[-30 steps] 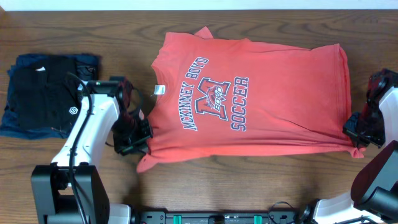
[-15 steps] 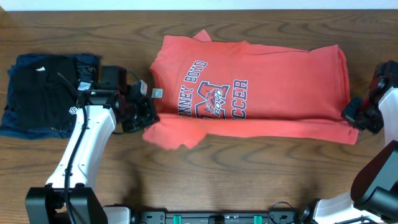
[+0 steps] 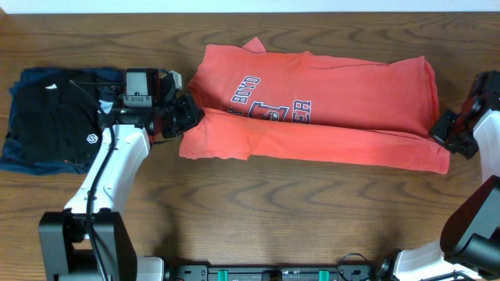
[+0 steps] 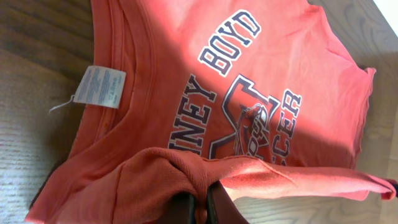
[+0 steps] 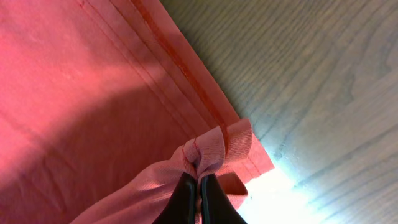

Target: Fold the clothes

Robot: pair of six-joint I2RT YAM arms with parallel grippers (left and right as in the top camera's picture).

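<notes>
Bare table (image 3: 312, 211) strip before T-shirt (image 3: 344, 94) front edge passable; 2 folded garments (image 3: 47, 125) (stacked) block far left.

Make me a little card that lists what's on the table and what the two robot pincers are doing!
shirt: coral-red T-shirt, near edge folded over, hiding part of the lettering
left pincer: shut on bunched shirt fabric at the collar end
right pincer: shut on the shirt's hem corner
pile: folded black garment lying on a navy-blue garment, left side
surface: wooden table
</notes>
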